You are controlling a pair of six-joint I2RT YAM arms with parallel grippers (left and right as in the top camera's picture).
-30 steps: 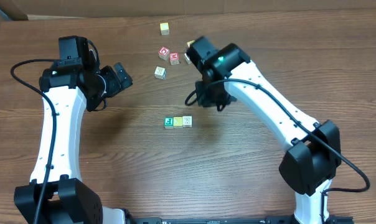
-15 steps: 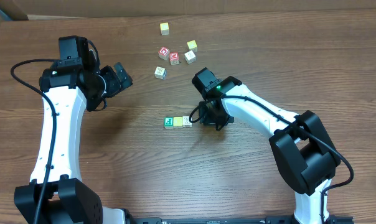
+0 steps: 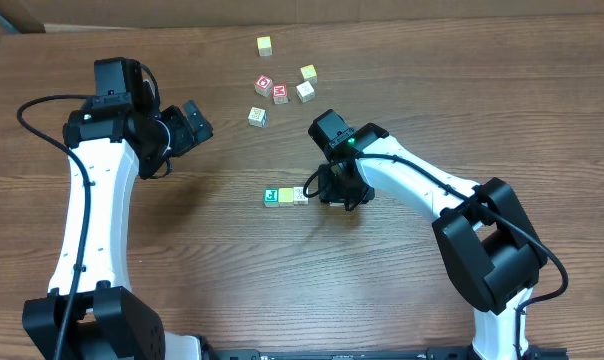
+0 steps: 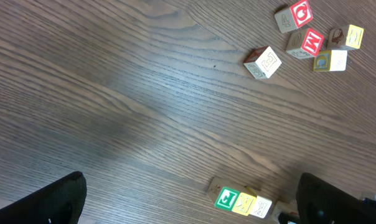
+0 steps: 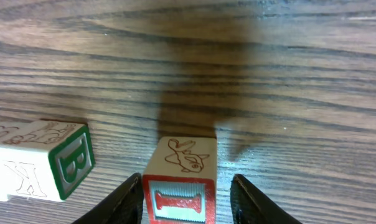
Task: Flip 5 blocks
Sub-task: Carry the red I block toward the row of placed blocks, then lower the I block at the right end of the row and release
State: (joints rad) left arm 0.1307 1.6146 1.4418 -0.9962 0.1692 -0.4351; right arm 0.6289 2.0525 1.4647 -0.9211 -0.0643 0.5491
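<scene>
four blocks (image 4: 244, 202) sit side by side on the brown wooden table (image 3: 462, 90): green block (image 3: 272, 197), yellow block (image 3: 286, 196), pale block (image 3: 300, 195), then the red-framed "i" block (image 5: 178, 199), which only the right wrist view shows because the right gripper (image 3: 322, 190) covers it from above. its fingers (image 5: 127, 199) stand on both sides of that block with a gap on one side, not squeezing it. the left gripper (image 3: 194, 122) hangs wide open and empty.
</scene>
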